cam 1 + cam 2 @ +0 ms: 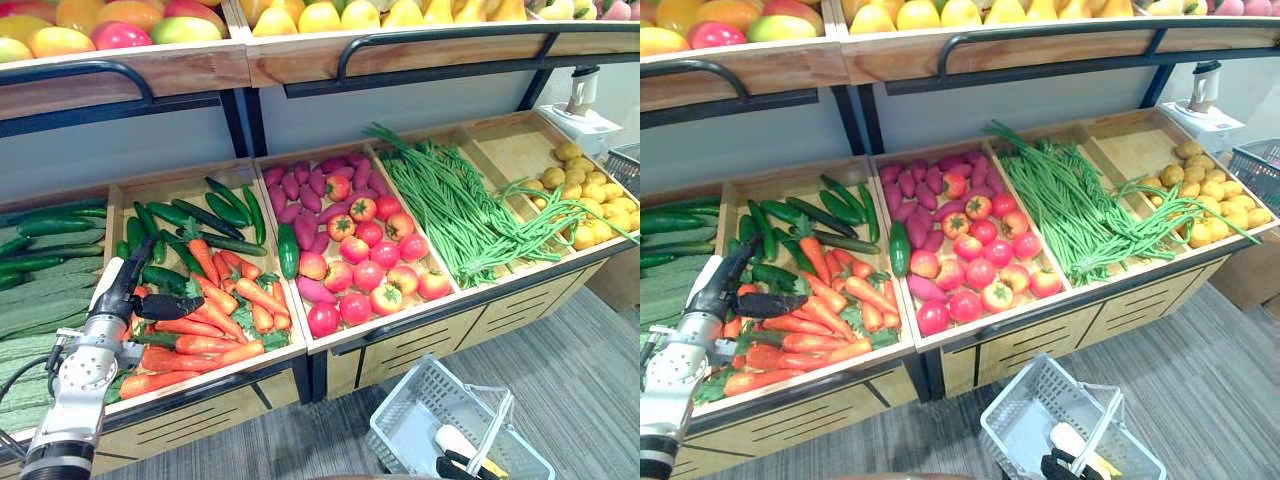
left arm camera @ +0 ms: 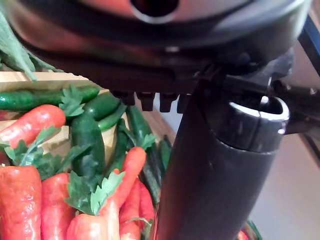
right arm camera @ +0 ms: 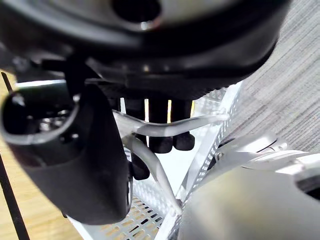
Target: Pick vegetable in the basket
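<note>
Over the carrot bin [image 1: 160, 192]: left robot hand [image 1: 128, 295] hovers low above the pile, fingers stretched straight, thumb stuck out sideways, and nothing in its grip!
Carrots [image 1: 210, 325]: heaped at the front of that bin, leafy tops and all, lying right beneath the palm.
Cucumbers [image 1: 200, 217]: dark green, at the back of the same bin, just past the fingertips.
Left wrist view: the thumb [image 2: 215, 175] stands big and free, with carrots and cucumbers beyond it; I can't make out any contact.
Right robot hand [image 3: 75, 165]: down in front of the stand, fingers reaching out behind the white handle [image 3: 190, 122], not closed round it!
Basket [image 1: 400, 425]: pale and perforated, over the grey floor [image 1: 560, 380], well apart from the carrots; I cannot tell if it touches the floor.
Next bin along: red tomatoes [image 1: 368, 275] in front, purple sweet potatoes [image 1: 300, 185] behind.
Further right: green beans [image 1: 450, 205] sprawl across their bin.
</note>
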Robot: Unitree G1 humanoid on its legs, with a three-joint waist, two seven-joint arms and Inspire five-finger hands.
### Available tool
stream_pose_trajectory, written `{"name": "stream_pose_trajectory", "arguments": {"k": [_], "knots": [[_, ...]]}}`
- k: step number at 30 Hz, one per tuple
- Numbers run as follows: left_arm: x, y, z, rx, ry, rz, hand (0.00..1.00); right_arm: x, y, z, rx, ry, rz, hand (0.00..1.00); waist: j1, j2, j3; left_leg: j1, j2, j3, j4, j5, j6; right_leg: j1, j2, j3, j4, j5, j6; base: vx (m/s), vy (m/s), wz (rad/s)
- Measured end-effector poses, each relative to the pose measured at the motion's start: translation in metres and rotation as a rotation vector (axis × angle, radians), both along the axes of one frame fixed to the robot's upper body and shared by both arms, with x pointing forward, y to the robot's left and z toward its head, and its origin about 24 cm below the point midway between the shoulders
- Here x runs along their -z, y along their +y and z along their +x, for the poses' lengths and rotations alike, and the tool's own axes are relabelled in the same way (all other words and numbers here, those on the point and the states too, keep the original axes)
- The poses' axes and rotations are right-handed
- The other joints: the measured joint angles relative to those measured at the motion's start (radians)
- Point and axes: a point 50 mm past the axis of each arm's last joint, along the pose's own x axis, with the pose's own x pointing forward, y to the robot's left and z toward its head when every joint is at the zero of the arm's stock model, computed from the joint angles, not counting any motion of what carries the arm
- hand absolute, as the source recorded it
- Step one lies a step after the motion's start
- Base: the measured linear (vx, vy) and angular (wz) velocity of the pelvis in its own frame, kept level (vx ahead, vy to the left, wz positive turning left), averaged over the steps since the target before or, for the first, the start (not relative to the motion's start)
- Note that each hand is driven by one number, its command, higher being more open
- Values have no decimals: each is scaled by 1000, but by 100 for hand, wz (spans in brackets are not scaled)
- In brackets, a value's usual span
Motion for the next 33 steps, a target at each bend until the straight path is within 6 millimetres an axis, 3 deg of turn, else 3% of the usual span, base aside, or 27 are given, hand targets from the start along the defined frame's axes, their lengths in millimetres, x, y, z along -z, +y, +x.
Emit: {"name": "stream_pose_trajectory", "arguments": {"k": [17, 25, 33], "knots": [[1, -19, 9, 196, 119, 77, 100, 0, 2, -8, -16, 1, 24, 0, -3, -3, -1, -15, 4, 25, 15, -1, -4, -16, 6, 17, -14, 44, 1, -45, -5, -4], [-5, -17, 10, 273, 189, 234, 100, -1, 4, -8, -42, -9, 31, 0, -2, -11, 0, -15, 4, 40, 4, 1, -6, -18, 9, 26, -38, 55, 3, 20, -6, -4], [2, -32, 11, 372, 242, 359, 100, -2, 5, -7, -67, -18, 34, 0, -3, -18, -3, -13, 2, 54, 0, 1, -6, -31, 10, 27, -38, 56, 2, 14, -2, -4]]}}
